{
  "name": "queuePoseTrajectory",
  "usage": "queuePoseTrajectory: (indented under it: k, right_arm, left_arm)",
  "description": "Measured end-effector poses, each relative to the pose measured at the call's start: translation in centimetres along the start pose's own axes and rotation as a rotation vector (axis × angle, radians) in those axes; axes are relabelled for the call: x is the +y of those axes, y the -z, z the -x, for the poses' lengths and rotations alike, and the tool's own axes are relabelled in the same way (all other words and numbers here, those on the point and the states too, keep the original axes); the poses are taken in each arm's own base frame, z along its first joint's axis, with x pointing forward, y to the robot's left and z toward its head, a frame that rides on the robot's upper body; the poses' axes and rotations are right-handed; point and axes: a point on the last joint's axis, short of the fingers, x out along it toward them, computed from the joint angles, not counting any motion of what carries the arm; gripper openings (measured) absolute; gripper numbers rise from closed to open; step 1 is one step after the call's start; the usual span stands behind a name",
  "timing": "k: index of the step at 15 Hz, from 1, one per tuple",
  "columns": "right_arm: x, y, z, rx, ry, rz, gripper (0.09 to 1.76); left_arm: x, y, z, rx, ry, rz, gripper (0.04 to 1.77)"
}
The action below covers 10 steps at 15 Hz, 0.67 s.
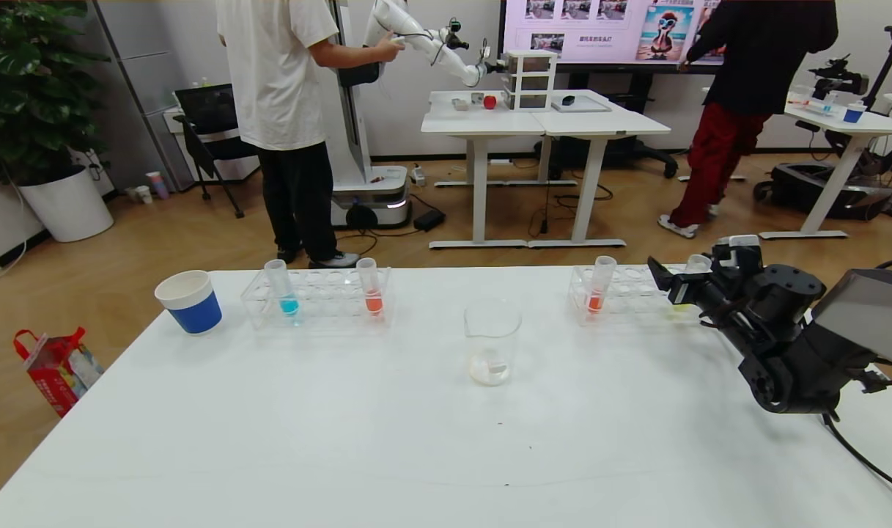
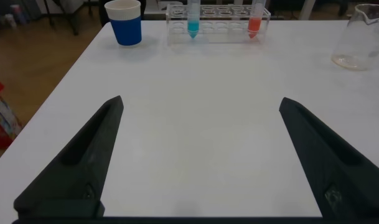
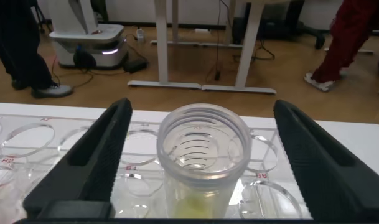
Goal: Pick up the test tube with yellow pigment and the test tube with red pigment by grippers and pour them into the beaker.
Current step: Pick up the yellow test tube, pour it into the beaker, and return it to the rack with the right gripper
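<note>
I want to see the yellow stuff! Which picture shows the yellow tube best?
The right wrist view: the yellow tube stands between the open right gripper's fingers. The head view mostly hides it behind that gripper. The left wrist view misses it.

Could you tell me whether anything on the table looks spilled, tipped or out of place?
Nothing stands out. The tubes stand upright in both racks, the beaker is upright, and the table shows no spill. The right gripper is open around the test tube with yellow pigment.

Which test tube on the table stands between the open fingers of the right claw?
The test tube with yellow pigment in the right-hand rack. The right claw straddles it; the red and blue tubes stand apart.
</note>
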Motion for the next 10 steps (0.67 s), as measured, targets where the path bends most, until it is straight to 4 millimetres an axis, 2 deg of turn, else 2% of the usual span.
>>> queuePoseTrajectory:
  k: [1,2,3,4,5,6,10]
  right_arm:
    - [-0.1,-0.1,0.0,-0.002,0.003,0.0,1.22]
    - [-0.2,-0.2,0.0,-0.003,0.002,0.0,0.74]
    - [0.0,-0.3,0.1,-0.005,0.001,0.001,0.46]
    - [-0.1,-0.4,0.1,-0.005,0.003,0.0,0.49]
    - [-0.2,-0.6,0.2,-0.011,0.005,0.001,0.64]
    - [-0.1,-0.8,0.2,-0.012,0.003,0.0,0.52]
    - [0.1,-1.9,0.3,-0.03,0.004,0.003,0.53]
  left_arm:
    - [0.0,0.0,0.0,0.0,0.0,0.0,1.75]
    - [0.0,0.0,0.0,0.0,0.0,0.0,1.75]
    - [0.0,0.0,0.0,0.0,0.0,0.0,1.75]
    - [0.0,0.0,0.0,0.0,0.001,0.0,1.75]
    - [0.0,0.0,0.0,0.0,-0.001,0.0,1.75]
    - [0.0,0.0,0.0,0.0,0.0,0.0,1.75]
    - [0.0,0.0,0.0,0.0,-0.001,0.0,1.75]
